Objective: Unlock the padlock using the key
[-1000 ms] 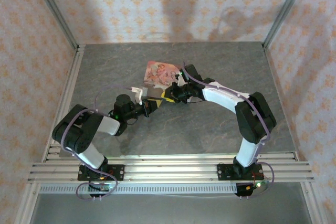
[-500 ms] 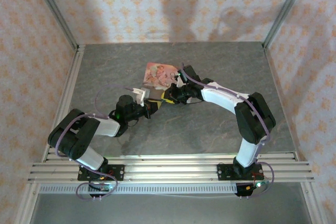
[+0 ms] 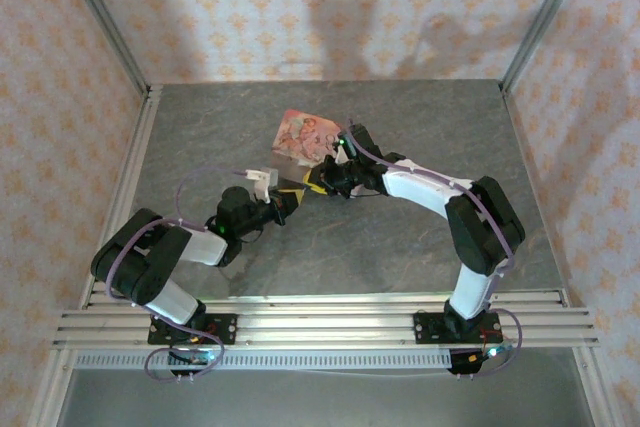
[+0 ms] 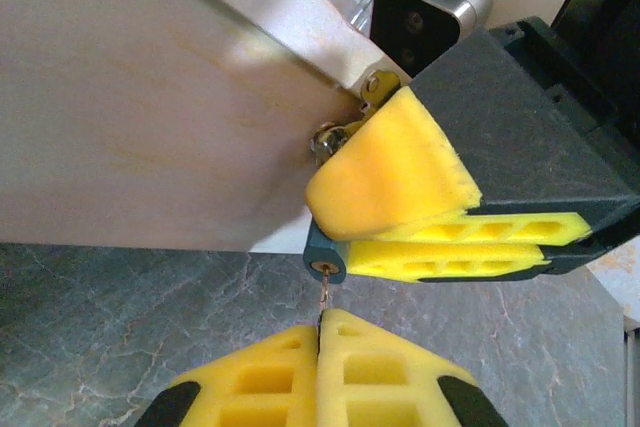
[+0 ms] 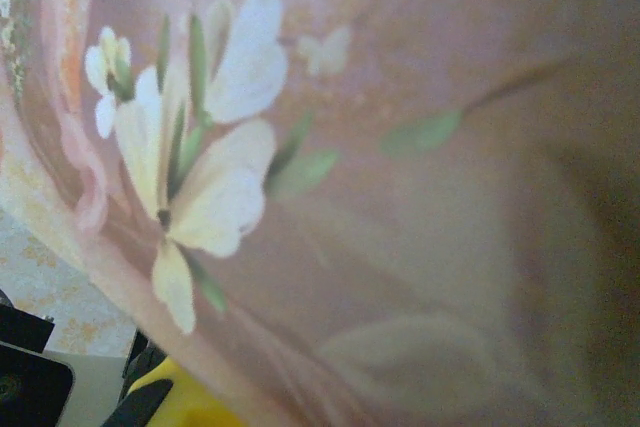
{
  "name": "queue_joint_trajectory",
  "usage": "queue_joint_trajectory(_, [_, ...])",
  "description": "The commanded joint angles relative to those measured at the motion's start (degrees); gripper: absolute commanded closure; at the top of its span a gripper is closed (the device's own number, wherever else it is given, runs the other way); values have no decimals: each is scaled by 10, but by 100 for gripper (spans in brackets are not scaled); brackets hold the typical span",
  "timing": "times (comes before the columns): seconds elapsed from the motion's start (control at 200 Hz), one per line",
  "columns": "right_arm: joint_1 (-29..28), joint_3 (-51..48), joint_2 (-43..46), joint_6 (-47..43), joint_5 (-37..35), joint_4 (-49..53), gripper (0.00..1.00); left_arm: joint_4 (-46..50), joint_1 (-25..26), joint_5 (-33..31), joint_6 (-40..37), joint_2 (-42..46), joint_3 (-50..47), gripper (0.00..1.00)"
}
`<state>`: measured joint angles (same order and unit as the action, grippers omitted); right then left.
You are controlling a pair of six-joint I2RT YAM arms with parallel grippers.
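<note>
- Against the near edge of the pink floral box (image 3: pixel 305 135), the two arms meet tip to tip above the grey bench (image 3: pixel 420 117).
- In the left wrist view, the padlock (image 4: pixel 322 259), a small blue body, sits just below the box's front edge. Its silvery shackle (image 4: pixel 330 137) seems to run up to a metal fitting on the box, though that part is small and partly hidden.
- The right pincer (image 4: pixel 338 237) reaches in along the box's edge from the right, its yellow pads clamped on the padlock body, with the keyhole end facing away from the box.
- The left pincer (image 4: pixel 320 332), on the far side of the padlock from the box, has its fingers pressed together on the key (image 4: pixel 323 299), a thin sliver standing out from between them.
- The key's tip is at the keyhole mouth, touching or barely entered, and most of the blade shows outside.
- The step in hand, as I judge it, is insertion, only just begun. Nothing suggests the lock has turned.
- The next move calls for a straight push along the key's own line toward the box while the right pincer steadies the body, then a twist of the left wrist. Sideways drift could bend or slip so slender a key.
</note>
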<state>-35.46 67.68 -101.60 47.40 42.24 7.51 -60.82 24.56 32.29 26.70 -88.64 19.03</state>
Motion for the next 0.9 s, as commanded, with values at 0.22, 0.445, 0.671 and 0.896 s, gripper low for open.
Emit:
queue_joint_trajectory(0.22, [-21,12,-3,-21,48,93,100,-39,28,44,-39,-9,60,100])
queue_joint_trajectory(0.445, [-29,32,7,-78,-24,181,100,-21,26,40,-20,22,60,100])
queue_joint_trajectory(0.671, [-32,36,8,-82,-32,185,100,26,24,36,-9,33,74,100])
queue_joint_trajectory(0.896, [-36,25,9,-63,-32,155,100,-83,24,30,84,-21,63,100])
